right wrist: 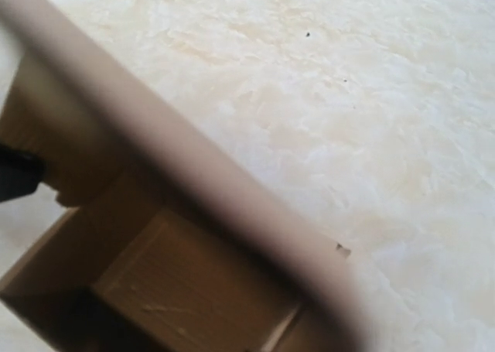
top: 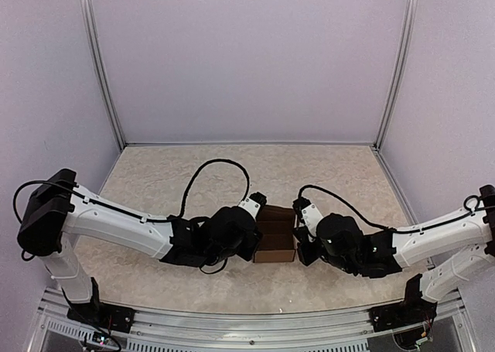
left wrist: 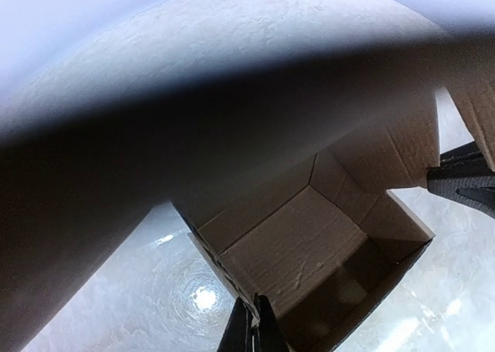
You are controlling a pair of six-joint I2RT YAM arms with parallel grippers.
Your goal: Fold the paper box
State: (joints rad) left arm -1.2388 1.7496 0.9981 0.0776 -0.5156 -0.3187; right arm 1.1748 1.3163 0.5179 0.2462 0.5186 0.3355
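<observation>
The paper box (top: 276, 232), brown cardboard, stands as a partly folded open carton between my two grippers. My left gripper (top: 257, 236) is at its left side. In the left wrist view its fingers (left wrist: 252, 329) are shut on the near wall of the box (left wrist: 309, 244), and a blurred flap crosses the view above. My right gripper (top: 298, 240) is at the box's right side. Its dark fingertips (left wrist: 464, 186) pinch the right wall's edge. In the right wrist view the box's inside (right wrist: 178, 290) shows under a blurred flap, which hides my own fingers.
The beige mottled table (top: 155, 182) stretches behind the box to the pale back wall and its metal corner posts (top: 104, 81). Black cables (top: 216, 166) loop over both arms near the box.
</observation>
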